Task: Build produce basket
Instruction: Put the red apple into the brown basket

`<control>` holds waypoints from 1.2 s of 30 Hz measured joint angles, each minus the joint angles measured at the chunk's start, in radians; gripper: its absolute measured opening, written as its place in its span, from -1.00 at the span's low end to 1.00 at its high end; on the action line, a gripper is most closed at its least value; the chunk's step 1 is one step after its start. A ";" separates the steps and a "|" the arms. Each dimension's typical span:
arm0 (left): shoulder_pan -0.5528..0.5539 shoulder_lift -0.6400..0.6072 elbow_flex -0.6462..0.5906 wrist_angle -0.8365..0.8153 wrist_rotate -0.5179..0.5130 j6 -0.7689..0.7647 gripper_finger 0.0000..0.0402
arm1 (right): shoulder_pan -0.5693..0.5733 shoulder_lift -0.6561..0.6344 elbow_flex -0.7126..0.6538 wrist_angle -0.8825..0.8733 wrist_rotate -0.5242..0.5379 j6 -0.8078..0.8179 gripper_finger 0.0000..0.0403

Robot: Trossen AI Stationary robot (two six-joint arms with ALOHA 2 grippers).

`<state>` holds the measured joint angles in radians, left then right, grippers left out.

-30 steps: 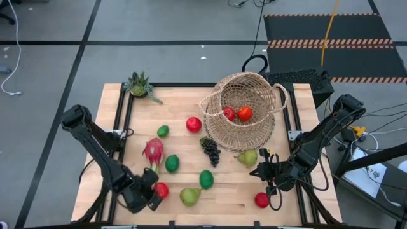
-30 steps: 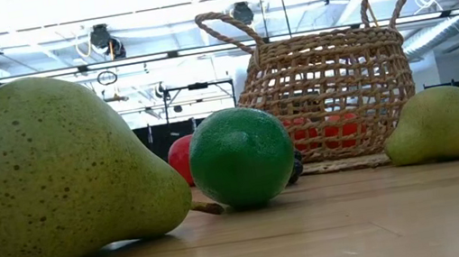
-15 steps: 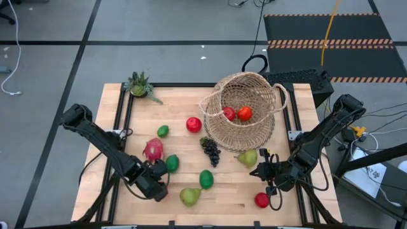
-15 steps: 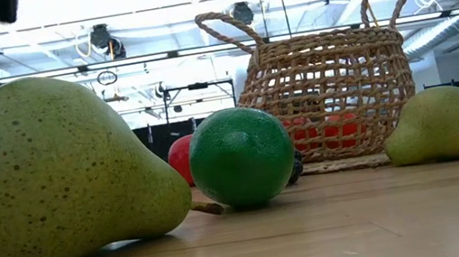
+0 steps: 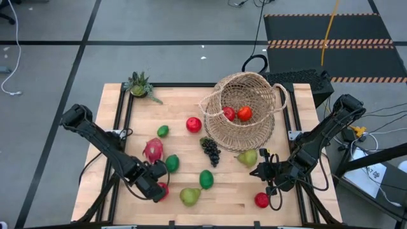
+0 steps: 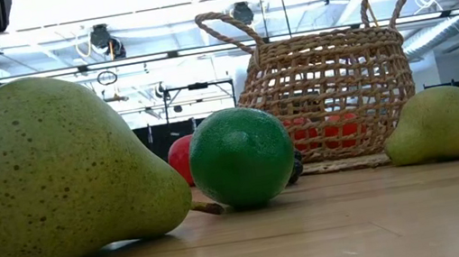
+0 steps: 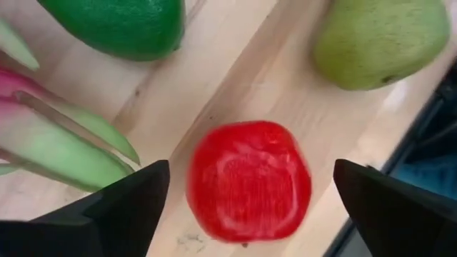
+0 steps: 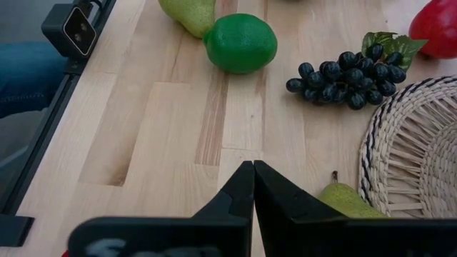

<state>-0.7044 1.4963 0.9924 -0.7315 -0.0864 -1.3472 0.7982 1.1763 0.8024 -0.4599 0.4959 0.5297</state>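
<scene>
Your left gripper (image 7: 246, 196) hangs spread wide over the red apple (image 7: 248, 180) near the counter's front-left corner; it looks light, hard and slick, so pinch across its widest middle, while the right gripper (image 8: 253, 187) waits clenched.

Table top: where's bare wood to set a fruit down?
Free: the far strip between the potted plant and the basket, and the near edge between the front pear and the red fruit at the right. Crowded: the left-centre cluster around the dragon fruit and limes.
</scene>
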 joint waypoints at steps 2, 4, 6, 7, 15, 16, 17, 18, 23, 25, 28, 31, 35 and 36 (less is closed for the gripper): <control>-0.004 0.015 0.000 -0.014 0.007 0.001 0.93 | 0.000 0.000 0.000 0.000 -0.002 0.000 -0.98; -0.012 0.029 0.000 -0.016 0.008 0.000 0.93 | 0.000 0.000 0.000 0.000 -0.002 0.000 -0.98; -0.017 0.048 0.000 -0.012 0.013 -0.001 0.96 | 0.000 0.000 0.000 0.000 -0.002 0.000 -0.98; -0.019 0.054 0.000 -0.011 0.015 -0.001 0.97 | 0.000 0.000 0.000 0.000 -0.002 0.000 -0.98; -0.024 0.103 0.000 -0.002 0.084 0.028 0.99 | 0.000 0.000 0.000 0.008 -0.003 0.000 -0.98; -0.024 0.105 0.000 -0.003 0.088 0.042 0.99 | 0.000 0.000 0.000 0.008 -0.003 0.000 -0.98; -0.021 0.105 0.000 -0.004 0.088 0.060 0.99 | 0.000 0.000 0.000 0.008 -0.003 0.000 -0.98; -0.014 0.102 0.000 -0.003 0.091 0.075 0.99 | 0.000 0.000 0.000 0.008 -0.003 0.000 -0.98; 0.016 0.061 0.001 -0.008 0.088 0.066 0.99 | 0.000 0.000 0.000 0.011 -0.003 -0.001 -0.98; 0.025 0.042 0.008 -0.040 0.089 0.035 0.99 | 0.000 0.000 0.000 0.014 -0.003 -0.002 -0.98; 0.033 0.013 0.033 -0.101 0.087 -0.026 0.99 | 0.000 0.000 0.000 0.015 -0.003 -0.004 -0.98; 0.017 -0.011 0.058 -0.194 0.087 -0.073 0.99 | 0.000 0.000 0.000 0.015 -0.003 -0.009 -0.98; -0.040 -0.044 0.088 -0.272 0.085 -0.163 0.99 | 0.000 0.000 0.000 0.015 -0.003 -0.014 -0.98; -0.060 -0.047 0.088 -0.271 0.085 -0.177 0.99 | 0.000 0.000 0.000 0.015 -0.003 -0.015 -0.98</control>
<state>-0.7644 1.4489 1.0801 -1.0021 -0.0011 -1.5241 0.7985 1.1765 0.8024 -0.4450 0.4926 0.5147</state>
